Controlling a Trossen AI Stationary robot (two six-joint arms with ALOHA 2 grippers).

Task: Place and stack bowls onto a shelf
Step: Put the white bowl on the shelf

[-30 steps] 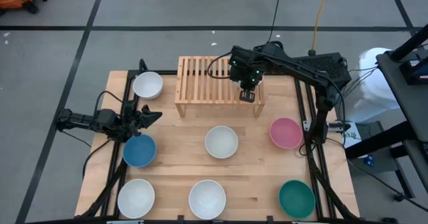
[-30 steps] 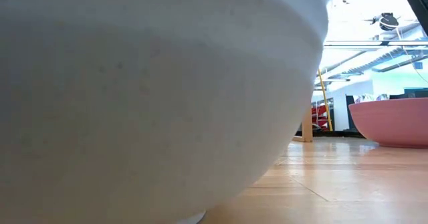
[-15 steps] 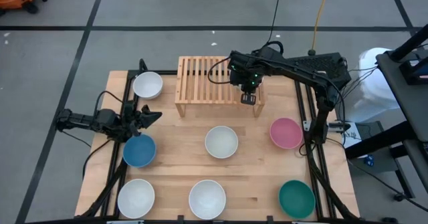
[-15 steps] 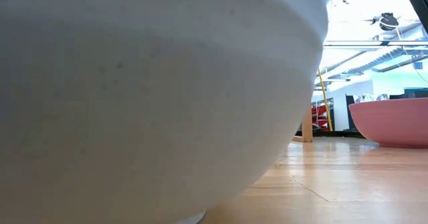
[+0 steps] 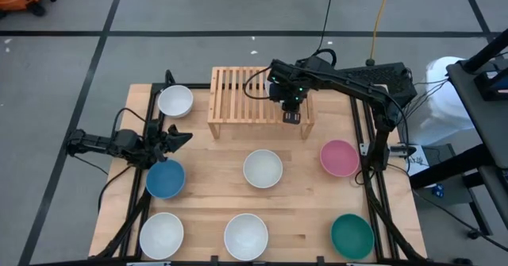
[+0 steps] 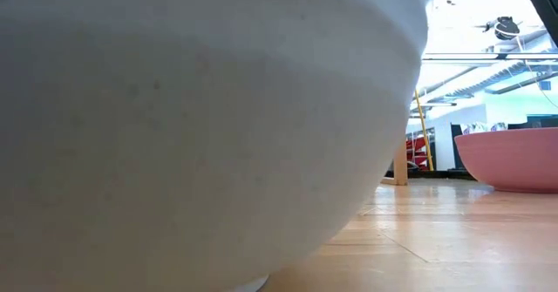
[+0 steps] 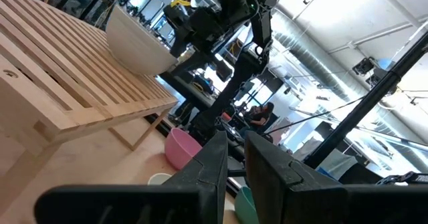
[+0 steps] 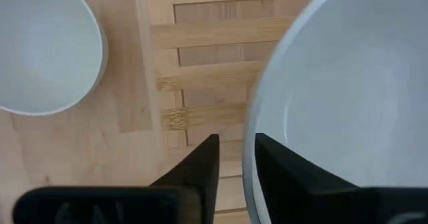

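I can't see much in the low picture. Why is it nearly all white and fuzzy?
Low view: a white bowl sits right against the camera, out of focus, filling most of the frame; only the pink bowl and bright room show beside it. High view: all sharp.

A light-wood slatted shelf (image 5: 248, 97) is seen on a pale wooden table (image 5: 302, 186). White bowls (image 5: 263, 168) are shown alongside a blue bowl (image 5: 165, 179), a pink bowl (image 5: 339, 157) and a dark green bowl (image 5: 352, 235). The arms are coloured black.

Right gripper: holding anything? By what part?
Right gripper has let go of a white bowl's rim, over the shelf. Left gripper holds nothing.
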